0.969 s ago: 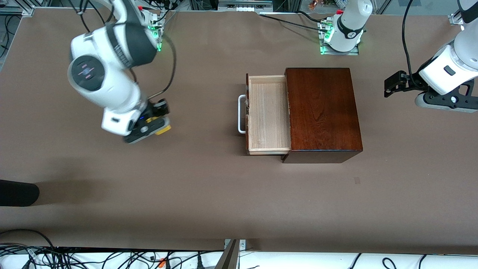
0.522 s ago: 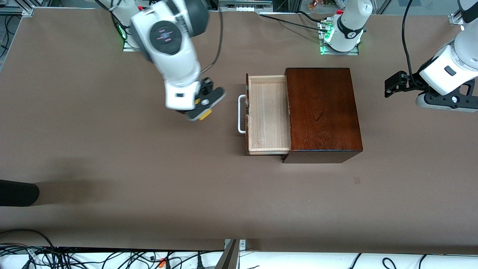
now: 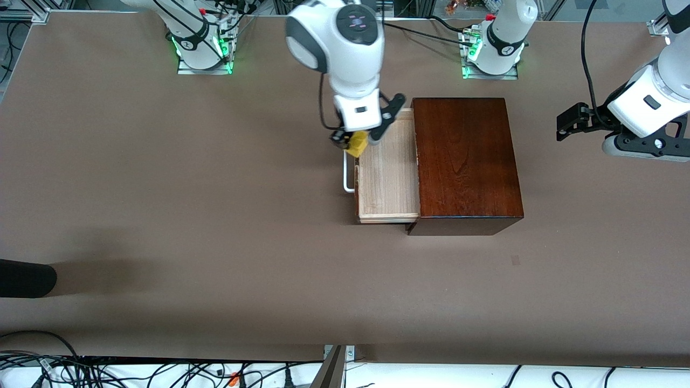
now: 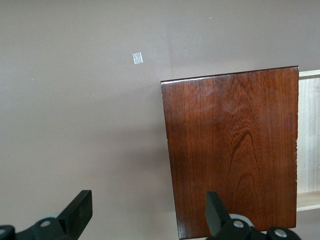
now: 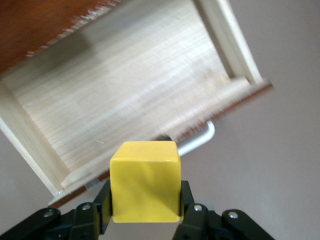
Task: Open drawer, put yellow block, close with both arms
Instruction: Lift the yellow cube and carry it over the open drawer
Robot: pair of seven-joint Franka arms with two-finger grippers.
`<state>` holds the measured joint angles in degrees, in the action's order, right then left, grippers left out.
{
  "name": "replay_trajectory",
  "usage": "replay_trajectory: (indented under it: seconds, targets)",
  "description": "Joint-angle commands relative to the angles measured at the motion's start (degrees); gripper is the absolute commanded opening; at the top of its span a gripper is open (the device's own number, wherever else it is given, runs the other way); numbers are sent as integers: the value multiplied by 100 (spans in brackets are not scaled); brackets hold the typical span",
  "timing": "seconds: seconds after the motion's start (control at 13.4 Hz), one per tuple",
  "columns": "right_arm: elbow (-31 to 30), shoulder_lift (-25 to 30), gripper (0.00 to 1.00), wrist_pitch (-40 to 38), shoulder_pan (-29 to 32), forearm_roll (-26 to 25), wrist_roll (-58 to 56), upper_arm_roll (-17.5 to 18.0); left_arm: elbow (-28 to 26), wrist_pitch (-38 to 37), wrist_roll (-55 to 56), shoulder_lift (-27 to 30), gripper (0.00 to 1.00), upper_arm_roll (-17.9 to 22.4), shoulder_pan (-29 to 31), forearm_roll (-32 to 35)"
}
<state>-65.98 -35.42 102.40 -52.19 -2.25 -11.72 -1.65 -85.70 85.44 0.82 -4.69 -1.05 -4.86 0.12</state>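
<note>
The drawer [image 3: 388,172] stands pulled out of the reddish-brown wooden box [image 3: 463,161], its pale tray bare and its white handle [image 3: 347,178] toward the right arm's end. My right gripper [image 3: 357,144] is shut on the yellow block [image 3: 357,145] and holds it in the air over the drawer's front edge by the handle. In the right wrist view the block [image 5: 145,181] sits between the fingers [image 5: 186,200] above the drawer's front [image 5: 165,135]. My left gripper [image 3: 566,124] is open and empty, waiting in the air at the left arm's end; its view shows the box [image 4: 232,150].
A dark object [image 3: 24,277] lies at the table's edge toward the right arm's end. A small pale mark [image 3: 516,260] is on the table nearer the front camera than the box. Cables run along the table's near edge.
My right arm has swung with the yellow block from the right arm's end of the table to over the drawer's front edge. The left arm has barely moved.
</note>
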Motion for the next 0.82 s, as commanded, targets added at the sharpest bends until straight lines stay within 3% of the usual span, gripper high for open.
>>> replay_trajectory:
  seconds: [0.0,0.75]
  targets:
    - [402,-167,55,25,-2,-56,-663,-46,0,-27,41,83,100,-36,29,32]
    - [393,-597,54,702,-248,-100,-1885,-63,9,-10,-12,12,100,-80,11,40]
